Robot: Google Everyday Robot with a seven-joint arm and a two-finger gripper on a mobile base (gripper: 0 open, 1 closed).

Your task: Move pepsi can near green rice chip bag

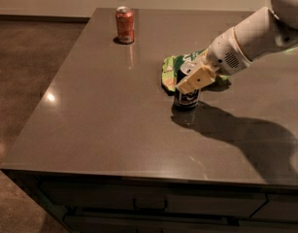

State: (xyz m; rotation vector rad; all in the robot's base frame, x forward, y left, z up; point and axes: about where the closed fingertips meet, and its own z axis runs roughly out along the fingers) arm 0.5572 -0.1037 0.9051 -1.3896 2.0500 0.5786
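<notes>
The pincer (196, 79) was opening around the pepsi can (186, 100), standing on the tabletop (105, 125) just beside the green rice chip bag (172, 68), so placing looked nearly done and only finishing the release seemed left.

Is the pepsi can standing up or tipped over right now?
Upright: the pepsi can stands on its base on the table, sides vertical, with the gripper opening around its top.

Table (100, 130), tool (191, 81) on pepsi (186, 100), bag (171, 71), red can (124, 25)
</notes>
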